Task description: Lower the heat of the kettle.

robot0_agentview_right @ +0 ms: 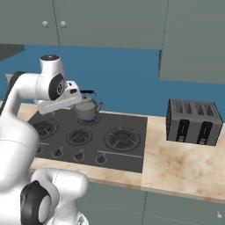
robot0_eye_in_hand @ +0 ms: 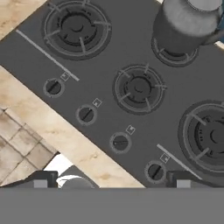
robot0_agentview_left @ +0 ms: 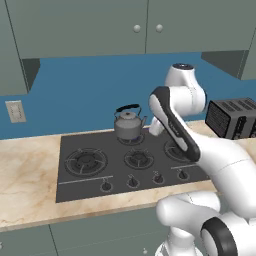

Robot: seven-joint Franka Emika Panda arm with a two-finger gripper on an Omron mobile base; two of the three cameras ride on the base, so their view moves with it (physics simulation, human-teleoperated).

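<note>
Small squat grey metallic kettle [robot0_agentview_left: 129, 124] on far rear burner of black cooktop [robot0_agentview_left: 75, 182], blue flame beneath. Likely hot and slippery; better left alone. Round black knob [robot0_eye_in_hand: 120, 142] along near edge: stiff, small, for pinching. Claw [robot0_eye_in_hand: 109, 180] released, hovering above, empty.

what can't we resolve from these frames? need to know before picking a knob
- Knob icons: hand view, too small to tell which burner each marks.
- Knob settings: base views, too small and blurred.
- Kettle: hand view, top edge cuts off lid and handle.
- Flame under kettle: right base view, a blue tint, unclear.
- Pincer: hand view, tips cut off by the bottom band.
</note>
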